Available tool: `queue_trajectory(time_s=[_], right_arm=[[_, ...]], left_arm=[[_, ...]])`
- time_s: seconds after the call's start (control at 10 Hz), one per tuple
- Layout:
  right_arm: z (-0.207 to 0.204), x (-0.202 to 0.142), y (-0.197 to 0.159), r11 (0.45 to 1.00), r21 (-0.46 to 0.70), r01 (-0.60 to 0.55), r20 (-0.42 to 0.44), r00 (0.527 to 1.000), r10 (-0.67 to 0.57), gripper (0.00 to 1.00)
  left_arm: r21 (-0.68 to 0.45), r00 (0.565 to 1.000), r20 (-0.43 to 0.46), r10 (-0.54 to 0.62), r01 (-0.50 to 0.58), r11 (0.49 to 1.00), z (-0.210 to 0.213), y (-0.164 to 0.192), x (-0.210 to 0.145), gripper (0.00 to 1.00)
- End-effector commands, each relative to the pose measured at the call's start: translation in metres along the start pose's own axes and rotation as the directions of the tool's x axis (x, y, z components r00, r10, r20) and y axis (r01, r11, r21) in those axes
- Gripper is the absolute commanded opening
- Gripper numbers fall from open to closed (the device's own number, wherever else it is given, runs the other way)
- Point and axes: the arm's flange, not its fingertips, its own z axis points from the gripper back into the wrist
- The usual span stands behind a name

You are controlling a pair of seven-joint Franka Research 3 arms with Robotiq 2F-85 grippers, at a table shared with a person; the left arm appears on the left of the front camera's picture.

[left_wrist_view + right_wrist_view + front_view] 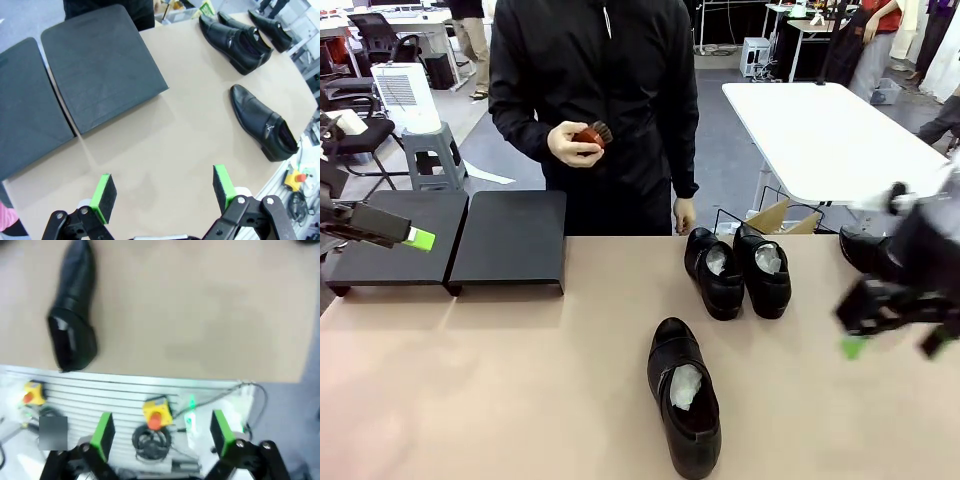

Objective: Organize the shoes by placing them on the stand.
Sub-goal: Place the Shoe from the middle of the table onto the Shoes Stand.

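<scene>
Left gripper [164, 190], right gripper [162, 432]: both standing apart, empty. I am logging one glossy black leather dress shoe [685, 410] by the table's [500, 380] near edge, three matching shoes [763, 268] toward its far and right edges, and the matte-black two-section stand [510, 240] sitting bare at the far-left corner. Risk: slick leather slipping from a shallow pinch.

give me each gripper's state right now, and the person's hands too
Left gripper: open, empty.
Right gripper: open, empty.
Person's raised hand: holding a small reddish-brown brush.
Person's lowered hand: nothing visibly held.
</scene>
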Motion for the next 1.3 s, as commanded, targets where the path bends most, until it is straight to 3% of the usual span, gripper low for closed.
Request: queue_trajectory(time_s=[0.0, 0.2, 0.3, 0.4, 0.5, 0.6, 0.8, 0.9, 1.1, 1.2], right_arm=[[-0.018, 0.01, 0.031, 0.997, 0.039, -0.062, -0.003, 0.998, 0.062, 1.0], [-0.018, 0.01, 0.031, 0.997, 0.039, -0.062, -0.003, 0.998, 0.062, 1.0], [-0.001, -0.003, 0.006, 1.0, 0.005, -0.013, 0.001, 1.0, 0.013, 1.0], [-0.004, 0.004, -0.013, 0.998, -0.004, -0.065, -0.022, 0.998, 0.065, 1.0], [-0.002, 0.004, -0.049, 1.0, -0.013, -0.014, -0.023, 1.0, 0.014, 1.0], [0.001, 0.0, -0.088, 0.998, 0.033, 0.054, -0.008, 0.999, -0.054, 1.0], [-0.005, 0.002, -0.122, 0.988, 0.091, 0.122, -0.008, 0.993, -0.121, 1.0], [0.013, 0.01, -0.079, 0.997, 0.035, 0.064, -0.009, 0.998, -0.064, 1.0], [0.013, 0.01, -0.079, 0.997, 0.035, 0.064, -0.009, 0.998, -0.064, 1.0], [0.013, 0.01, -0.079, 0.997, 0.035, 0.064, -0.009, 0.998, -0.064, 1.0]], left_arm=[[-0.014, 1.0, 0.003, -0.01, 0.01, 1.0, 0.001, 0.001, 0.0, 1.0], [-0.014, 1.0, 0.003, -0.01, 0.01, 1.0, 0.001, 0.001, 0.0, 1.0], [-0.014, 1.0, 0.003, -0.01, 0.01, 1.0, 0.001, 0.001, 0.0, 1.0], [-0.014, 1.0, 0.003, -0.01, 0.01, 1.0, 0.001, 0.001, 0.0, 1.0], [-0.014, 1.0, 0.003, -0.01, 0.01, 1.0, 0.001, 0.001, 0.0, 1.0], [-0.014, 1.0, 0.003, -0.01, 0.01, 1.0, 0.001, 0.001, 0.0, 1.0], [0.0, 1.0, 0.0, 0.0, 0.0, 1.0, 0.0, 0.0, 0.0, 1.0], [0.027, 1.0, 0.013, 0.02, -0.02, 0.999, -0.008, -0.03, -0.002, 1.0], [0.11, 0.997, -0.037, 0.062, -0.058, 0.992, -0.022, -0.108, -0.006, 1.0], [0.197, 0.989, -0.113, 0.099, -0.075, 0.977, -0.031, -0.137, -0.004, 1.0]])
